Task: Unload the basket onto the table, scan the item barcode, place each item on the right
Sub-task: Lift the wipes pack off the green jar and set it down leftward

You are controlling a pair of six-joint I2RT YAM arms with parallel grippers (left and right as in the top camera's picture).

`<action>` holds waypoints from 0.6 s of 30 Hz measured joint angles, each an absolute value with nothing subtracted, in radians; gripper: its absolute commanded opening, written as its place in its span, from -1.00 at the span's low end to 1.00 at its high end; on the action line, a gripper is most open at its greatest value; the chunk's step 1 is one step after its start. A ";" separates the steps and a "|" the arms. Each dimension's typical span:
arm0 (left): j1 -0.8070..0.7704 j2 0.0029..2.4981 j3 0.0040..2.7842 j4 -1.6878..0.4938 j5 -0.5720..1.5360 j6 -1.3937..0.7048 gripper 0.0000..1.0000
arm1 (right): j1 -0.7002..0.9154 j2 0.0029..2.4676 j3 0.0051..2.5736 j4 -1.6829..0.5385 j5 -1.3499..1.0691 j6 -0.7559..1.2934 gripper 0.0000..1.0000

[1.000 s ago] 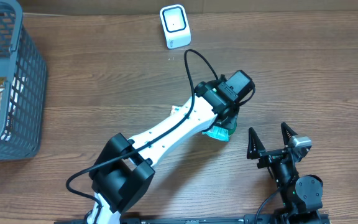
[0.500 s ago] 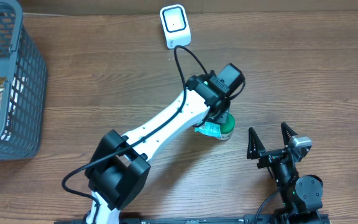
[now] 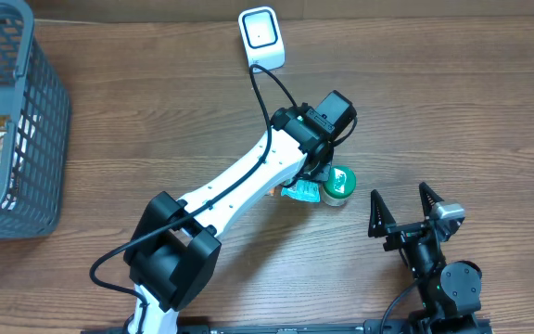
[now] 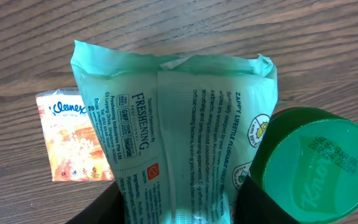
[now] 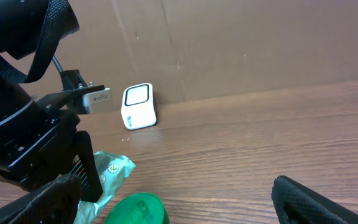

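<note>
Swinging left and a little nearer the scanner [image 3: 260, 37] over the past second, the left arm has carried its load clear of a green-lidded jar [image 3: 338, 183], which now shows in full from overhead. The jar was hidden a second ago.

The left fingers [image 3: 311, 180] are closed on a pale green wipes packet [image 4: 179, 124]. It stands between the two dark pads in the left wrist view, its printed back turned to the camera and its crimped end farthest from the fingers. The packet sits near the middle of the bench [image 3: 452, 93], well short of the scanner and just beside the jar. The jar's lid overlaps the packet's edge in the wrist view, and whether the two touch cannot be told. On the packet's other side a small orange tissue pack [image 4: 73, 137] lies flat on the wood.

The white scanner stands upright at the far edge of the bench, its window facing up and forward. The right fingers [image 3: 400, 206] are spread wide with nothing between them, parked near the front edge and apart from the jar. A grey plastic basket [image 3: 35, 121] stands at the far left with a wrapped item inside.
</note>
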State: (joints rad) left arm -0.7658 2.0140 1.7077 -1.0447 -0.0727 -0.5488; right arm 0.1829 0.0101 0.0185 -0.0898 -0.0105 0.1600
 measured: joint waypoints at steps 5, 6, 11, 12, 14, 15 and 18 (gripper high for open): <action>-0.766 2.014 1.708 -1.062 -0.073 -0.561 -0.21 | 0.183 0.010 0.019 -0.090 -0.010 0.160 1.00; -0.766 2.014 1.708 -1.066 -0.073 -0.569 -0.21 | 0.183 0.010 0.019 -0.090 -0.010 0.160 1.00; -0.773 2.014 1.688 -1.042 -0.079 -0.618 -0.22 | 0.183 0.010 0.019 -0.090 -0.010 0.160 1.00; -0.775 2.014 1.679 -1.034 -0.080 -0.627 -0.22 | 0.183 0.010 0.019 -0.090 -0.011 0.160 1.00; -0.780 2.014 1.650 -1.012 -0.084 -0.646 -0.21 | 0.183 0.010 0.019 -0.090 -0.010 0.160 1.00; -0.783 2.014 1.627 -0.997 -0.085 -0.654 -0.20 | 0.183 0.010 0.019 -0.091 -0.010 0.160 1.00; -0.785 2.014 1.572 -0.952 -0.086 -0.664 -0.20 | 0.183 0.010 0.019 -0.090 -0.010 0.160 1.00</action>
